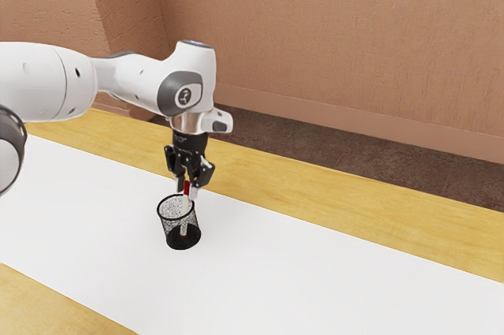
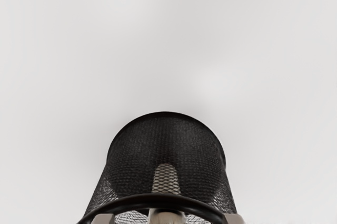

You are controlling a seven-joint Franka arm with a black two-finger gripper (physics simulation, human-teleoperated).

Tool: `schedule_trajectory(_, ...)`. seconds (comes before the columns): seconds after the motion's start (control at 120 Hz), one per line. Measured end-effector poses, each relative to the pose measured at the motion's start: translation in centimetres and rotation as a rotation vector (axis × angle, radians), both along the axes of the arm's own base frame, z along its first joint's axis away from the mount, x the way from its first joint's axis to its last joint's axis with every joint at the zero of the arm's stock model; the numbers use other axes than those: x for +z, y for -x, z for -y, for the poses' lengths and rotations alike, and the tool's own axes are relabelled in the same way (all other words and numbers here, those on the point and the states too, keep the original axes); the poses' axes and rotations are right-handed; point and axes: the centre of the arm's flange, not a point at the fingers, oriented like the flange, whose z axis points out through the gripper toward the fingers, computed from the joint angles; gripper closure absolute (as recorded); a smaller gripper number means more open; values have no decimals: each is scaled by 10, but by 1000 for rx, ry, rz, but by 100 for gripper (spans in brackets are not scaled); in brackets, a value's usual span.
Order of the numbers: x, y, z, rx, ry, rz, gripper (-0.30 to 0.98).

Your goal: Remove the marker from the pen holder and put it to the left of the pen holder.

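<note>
My gripper [image 1: 187, 188] points straight down just above the black mesh pen holder [image 1: 183, 241]. Its two fingers stand apart, one on each side of the marker's red upper end [image 1: 187, 187], without closing on it. The marker's pale lower part shows through the mesh, inside the upright holder. In the wrist view the pen holder [image 2: 164, 139] lies at the lower middle, with the pale marker [image 2: 167, 217] at its near rim. The tips of my gripper [image 2: 168, 218] peek in at the lower edge, wide apart, on either side of the marker.
The pen holder stands on a long white mat [image 1: 315, 272] laid over a wooden table [image 1: 362, 232]. Behind the table are a dark floor and a tan wall. The arm reaches in from the exterior view's left, above the mat.
</note>
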Motion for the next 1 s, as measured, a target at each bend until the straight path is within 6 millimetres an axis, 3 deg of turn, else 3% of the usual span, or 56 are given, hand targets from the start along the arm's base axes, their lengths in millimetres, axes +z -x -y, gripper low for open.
schedule_trajectory(0.658,3,2,-4,16,15,-1,75)
schedule_trajectory(0.808,30,5,-5,17,13,34,77)
schedule_trajectory(1.0,100,19,-12,32,8,100,78)
